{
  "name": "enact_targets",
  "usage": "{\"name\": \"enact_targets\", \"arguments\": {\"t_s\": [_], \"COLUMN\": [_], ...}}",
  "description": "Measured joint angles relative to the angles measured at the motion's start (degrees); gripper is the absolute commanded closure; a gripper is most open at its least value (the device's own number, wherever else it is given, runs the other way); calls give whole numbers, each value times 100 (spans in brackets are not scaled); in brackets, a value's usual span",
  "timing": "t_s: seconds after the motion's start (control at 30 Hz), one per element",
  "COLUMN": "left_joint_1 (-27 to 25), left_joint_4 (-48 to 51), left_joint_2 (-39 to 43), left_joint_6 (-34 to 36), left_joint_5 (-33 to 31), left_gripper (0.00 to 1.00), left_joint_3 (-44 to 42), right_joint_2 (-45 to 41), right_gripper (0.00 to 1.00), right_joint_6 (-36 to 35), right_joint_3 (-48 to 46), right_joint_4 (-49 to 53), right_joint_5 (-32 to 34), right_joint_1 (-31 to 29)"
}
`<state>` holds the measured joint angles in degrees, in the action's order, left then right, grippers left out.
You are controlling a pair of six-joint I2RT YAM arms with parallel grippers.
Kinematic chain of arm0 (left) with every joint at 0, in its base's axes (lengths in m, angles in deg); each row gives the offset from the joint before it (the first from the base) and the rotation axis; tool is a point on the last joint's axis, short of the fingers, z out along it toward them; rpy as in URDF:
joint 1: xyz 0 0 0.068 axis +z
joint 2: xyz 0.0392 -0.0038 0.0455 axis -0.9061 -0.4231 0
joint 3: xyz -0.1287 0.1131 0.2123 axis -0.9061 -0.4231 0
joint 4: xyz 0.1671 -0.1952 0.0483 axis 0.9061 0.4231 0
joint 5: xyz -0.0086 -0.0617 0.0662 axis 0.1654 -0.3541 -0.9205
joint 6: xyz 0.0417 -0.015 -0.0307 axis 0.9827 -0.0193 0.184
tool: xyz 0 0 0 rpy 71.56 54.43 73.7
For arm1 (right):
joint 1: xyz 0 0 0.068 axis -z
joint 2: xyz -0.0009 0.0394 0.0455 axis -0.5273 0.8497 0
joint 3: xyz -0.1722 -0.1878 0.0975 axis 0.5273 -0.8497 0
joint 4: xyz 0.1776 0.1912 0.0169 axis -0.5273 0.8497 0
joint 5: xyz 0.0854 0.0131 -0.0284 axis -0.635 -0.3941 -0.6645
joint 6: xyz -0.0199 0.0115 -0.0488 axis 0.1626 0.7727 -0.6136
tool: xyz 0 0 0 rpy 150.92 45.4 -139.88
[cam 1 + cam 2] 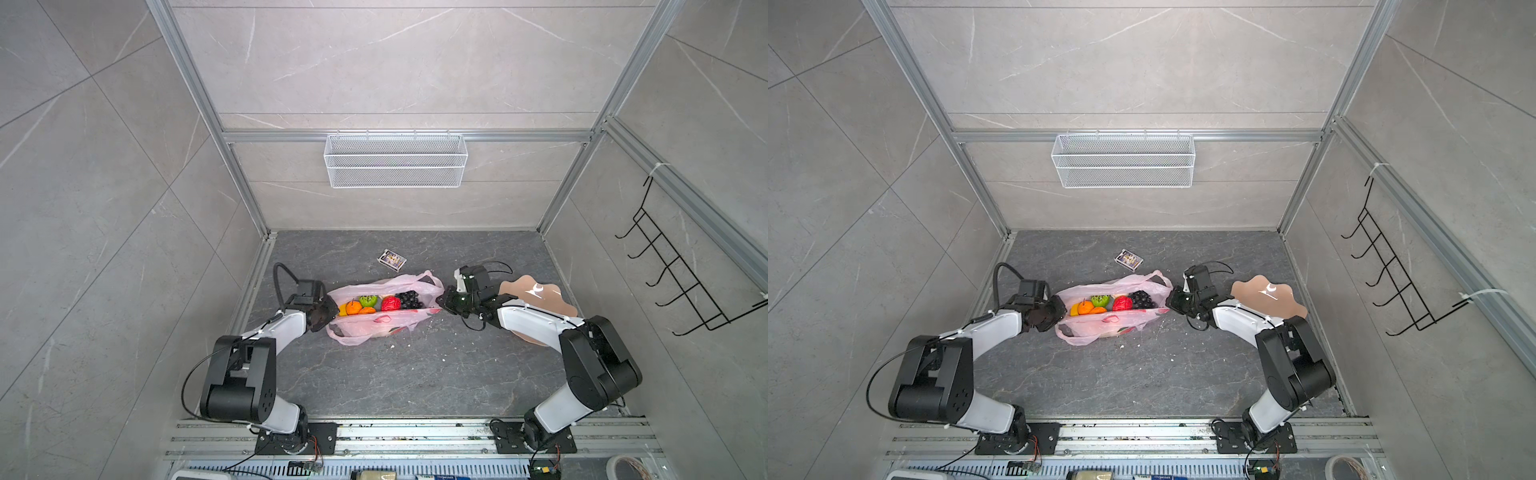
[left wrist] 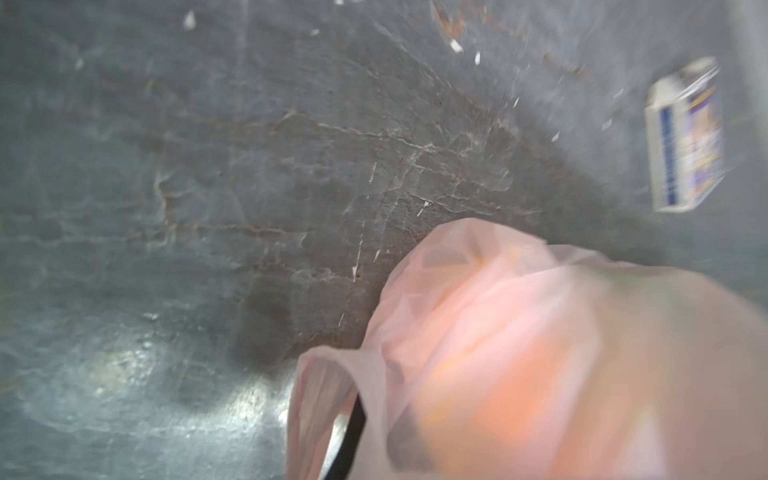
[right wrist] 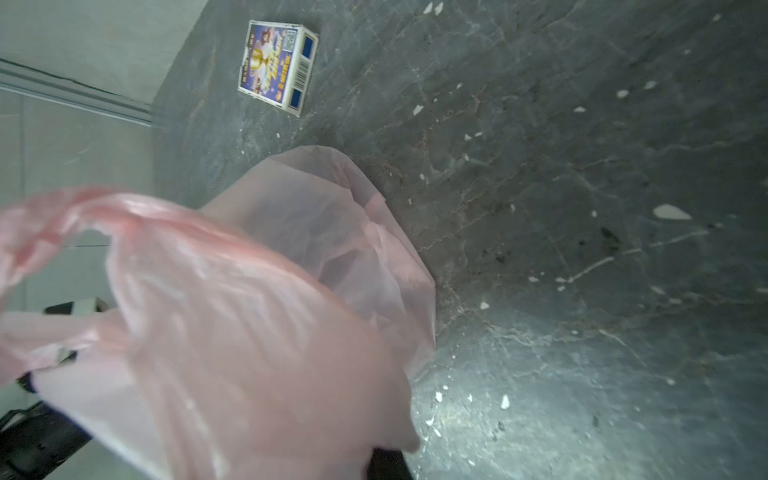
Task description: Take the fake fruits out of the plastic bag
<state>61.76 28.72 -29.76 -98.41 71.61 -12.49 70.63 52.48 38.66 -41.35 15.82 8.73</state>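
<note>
The pink plastic bag (image 1: 374,326) (image 1: 1100,322) lies mid-table, its mouth stretched wide between the two arms. Inside it the fake fruits show in both top views: an orange (image 1: 354,307), a green one (image 1: 368,300), a red one (image 1: 390,303), dark grapes (image 1: 409,299) and a bit of yellow banana (image 1: 342,310). My left gripper (image 1: 330,311) (image 1: 1059,311) is shut on the bag's left end. My right gripper (image 1: 444,301) (image 1: 1170,301) is shut on its right end. In both wrist views the bag's film (image 2: 519,353) (image 3: 249,332) covers the jaws, and only a dark finger (image 2: 353,436) shows.
A small printed card box (image 1: 392,260) (image 3: 278,66) lies behind the bag. A peach scalloped plate (image 1: 536,297) sits at the right, partly under the right arm. A white wire basket (image 1: 395,160) hangs on the back wall and a black hook rack (image 1: 681,270) on the right wall.
</note>
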Motion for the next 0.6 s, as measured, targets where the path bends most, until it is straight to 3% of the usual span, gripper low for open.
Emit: {"name": "enact_targets", "arguments": {"t_s": [0.13,0.33,0.43,0.6], "left_joint_1": [492,238,-59,-315], "left_joint_4": [-472,-636,-391,94], "left_joint_2": [343,356,382,568], "left_joint_6": [-435,-420,-192,173], "left_joint_5": [549,728,625,269], "left_gripper": [100,100,100,100], "left_joint_3": [-435,-118,238,535], "right_joint_2": [-22,9,70,107], "right_gripper": [100,100,79,41], "right_joint_6": [-129,-400,-673,-1408], "right_joint_3": [0,245,625,1436], "right_joint_4": [-361,-339,94,1357], "right_joint_5": [-385,-348,-20,1182], "right_joint_1": [-63,-433,-721,-1207]}}
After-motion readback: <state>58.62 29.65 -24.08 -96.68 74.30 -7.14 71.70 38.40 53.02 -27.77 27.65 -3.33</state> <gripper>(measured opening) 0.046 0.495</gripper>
